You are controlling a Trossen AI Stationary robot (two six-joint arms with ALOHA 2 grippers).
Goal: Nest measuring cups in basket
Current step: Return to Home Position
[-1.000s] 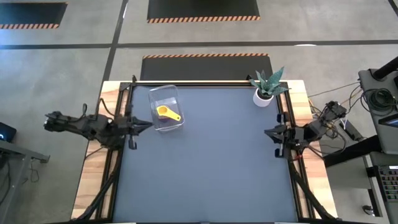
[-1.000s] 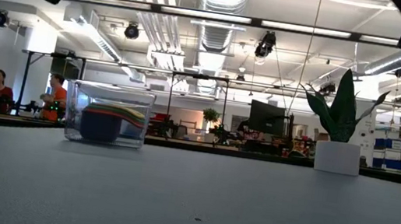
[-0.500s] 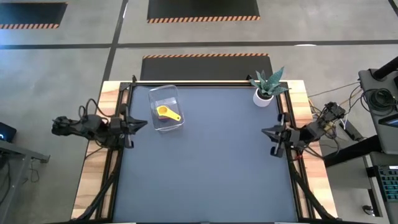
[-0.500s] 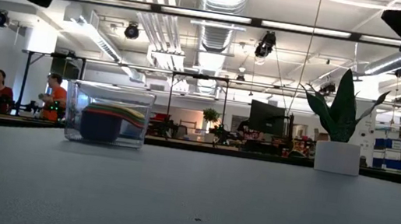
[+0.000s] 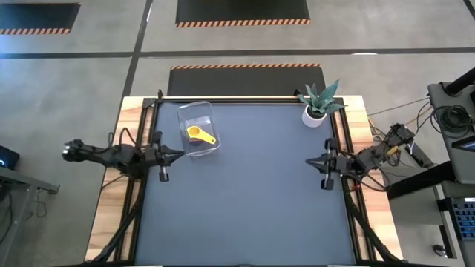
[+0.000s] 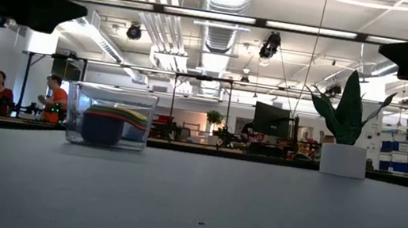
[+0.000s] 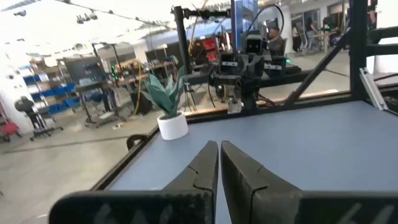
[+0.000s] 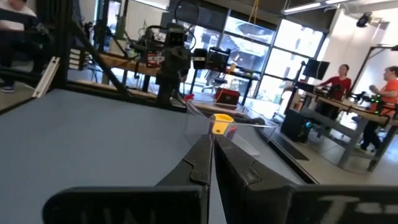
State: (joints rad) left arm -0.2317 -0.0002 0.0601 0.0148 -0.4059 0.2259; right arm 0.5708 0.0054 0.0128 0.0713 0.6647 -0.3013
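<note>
- Seen from above, the basket (image 5: 194,114) sits on the table (image 5: 245,211) at eleven o'clock from its centre.
- The measuring cups (image 5: 199,134) lie nested inside the basket.
- The plant pot (image 5: 314,116) stands at one o'clock, well apart from the basket.
- The left gripper (image 5: 178,153) is at nine o'clock and the right gripper (image 5: 309,161) at three.

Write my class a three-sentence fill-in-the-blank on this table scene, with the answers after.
The topmost measuring cup in the basket is coloured ____. The white pot holds a green ____. The left gripper and right gripper are both empty and ____ (open or shut).
Answers: yellow; plant; shut.
</note>
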